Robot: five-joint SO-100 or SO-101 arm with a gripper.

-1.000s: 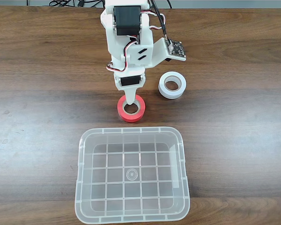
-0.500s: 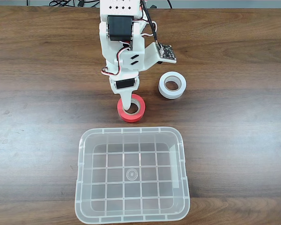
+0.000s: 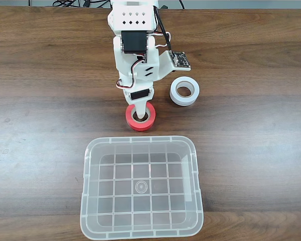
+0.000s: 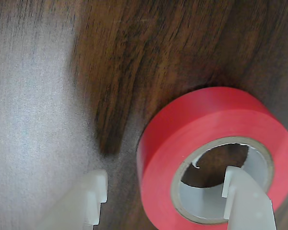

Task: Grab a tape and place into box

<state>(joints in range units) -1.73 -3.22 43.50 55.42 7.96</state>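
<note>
White two-finger gripper (image 4: 165, 203) points down over the small bright red-orange roll of tape with a grey inner core ring (image 4: 192, 134), jaws spread apart and not clamped. Wrist view: one finger (image 4: 245, 196) sits inside the core hole, the other finger (image 4: 89, 196) is outside the roll on the left, a gap of bare table between it and the red wall. The roll's wall lies between the two fingers. Fixed view: gripper (image 3: 139, 111) tip dips into the tape (image 3: 141, 123) hole, white arm (image 3: 138, 45) coming from the top edge. Tape lies flat on the dark brown wooden table (image 3: 40, 100), just above the large clear plastic rectangular box with grid bottom (image 3: 90, 201), near its top rim but outside it. White tape roll (image 3: 184, 91) lies flat to the right of the arm, apart from the red one.
</note>
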